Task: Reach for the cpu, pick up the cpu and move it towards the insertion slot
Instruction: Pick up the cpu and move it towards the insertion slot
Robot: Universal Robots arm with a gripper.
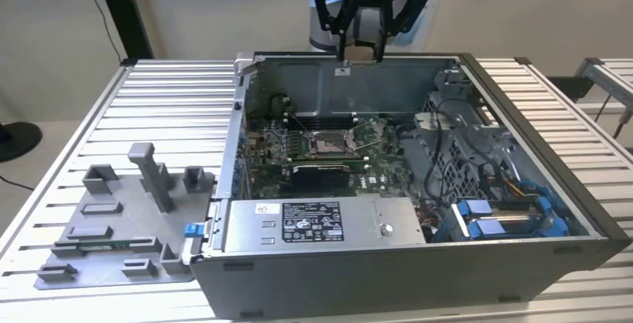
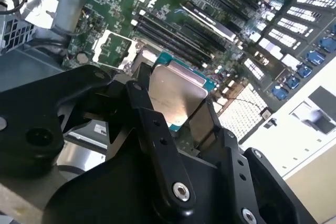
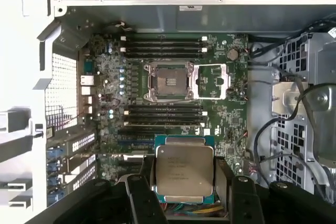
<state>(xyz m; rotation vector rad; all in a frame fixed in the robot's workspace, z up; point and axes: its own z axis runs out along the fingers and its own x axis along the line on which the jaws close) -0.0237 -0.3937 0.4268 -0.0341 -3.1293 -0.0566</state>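
Gripping cpu (image 3: 185,170) flat, face up, hand (image 3: 184,182) above insertion slot (image 3: 167,81).

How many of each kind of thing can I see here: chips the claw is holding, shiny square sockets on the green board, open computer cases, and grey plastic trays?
Chip held in the gripper, the cpu: 1
Shiny square socket, the insertion slot: 1
Open computer case: 1
Grey plastic tray, at the exterior view's left: 1
Total: 4

silvery cpu (image 3: 184,170) with teal rim, black tool (image 3: 185,182), green motherboard (image 3: 220,114), silver-framed insertion slot (image 3: 167,81).
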